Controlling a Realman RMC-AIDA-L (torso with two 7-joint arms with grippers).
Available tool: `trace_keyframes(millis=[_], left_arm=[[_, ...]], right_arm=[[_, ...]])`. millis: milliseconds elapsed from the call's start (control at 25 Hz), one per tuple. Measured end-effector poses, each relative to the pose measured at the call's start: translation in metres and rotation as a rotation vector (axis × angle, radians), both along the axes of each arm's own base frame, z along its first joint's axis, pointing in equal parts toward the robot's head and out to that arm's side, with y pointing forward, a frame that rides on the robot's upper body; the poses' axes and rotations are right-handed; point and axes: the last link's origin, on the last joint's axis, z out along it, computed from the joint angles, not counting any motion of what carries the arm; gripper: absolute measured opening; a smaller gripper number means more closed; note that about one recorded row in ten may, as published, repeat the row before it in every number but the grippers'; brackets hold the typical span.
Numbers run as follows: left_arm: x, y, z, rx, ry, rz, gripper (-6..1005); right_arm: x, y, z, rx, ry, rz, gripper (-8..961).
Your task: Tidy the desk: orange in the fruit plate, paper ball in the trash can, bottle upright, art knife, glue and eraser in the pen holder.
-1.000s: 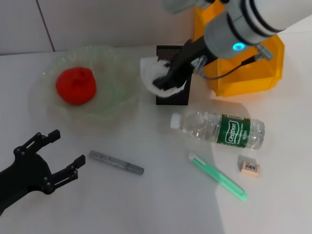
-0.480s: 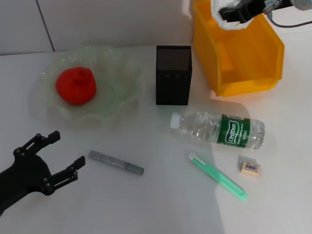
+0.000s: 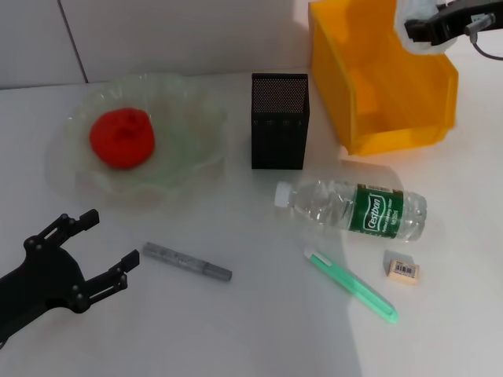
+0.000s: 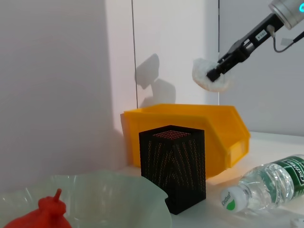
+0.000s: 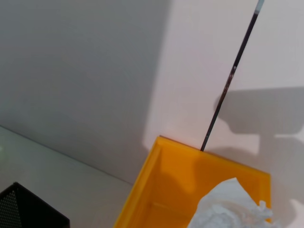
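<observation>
gripping the paper ball (image 3: 414, 31) above the trash can (image 3: 377, 86), right gripper (image 3: 428, 27) pinches it; left gripper (image 3: 94, 255) hovers spread over the desk (image 3: 251, 330).

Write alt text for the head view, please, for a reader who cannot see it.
The right gripper holds the paper ball above the yellow trash can. On the desk lie the bottle, glue, eraser and art knife; the orange sits in the fruit plate, and the left gripper is open.

Crumpled white paper ball (image 3: 414, 31) in mid-air above the yellow-orange trash can (image 3: 377, 86).
</observation>
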Motion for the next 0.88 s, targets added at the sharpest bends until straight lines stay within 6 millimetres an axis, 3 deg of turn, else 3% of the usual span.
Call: trace_keyframes(millis=[120,360,720,880], left_arm=[[0.0,0.0,0.0,-0.001,-0.002,0.0,872],[0.0,-0.001,-0.001,-0.003,-0.006,0.002,872],[0.0,-0.003,-0.001,-0.007,-0.009,0.003,872],[0.0,-0.004,-0.001,-0.008,-0.012,0.001,872]], right_arm=[[0.009,0.002,-0.006,-0.001,0.002,-0.016,416],[0.017,0.004,-0.014,-0.015,0.008,-0.04,608],[0.015,0.003,-0.013,-0.021,0.005,-0.035,727],[0.0,-0.004,-0.007,-0.051,0.0,-0.006,745]])
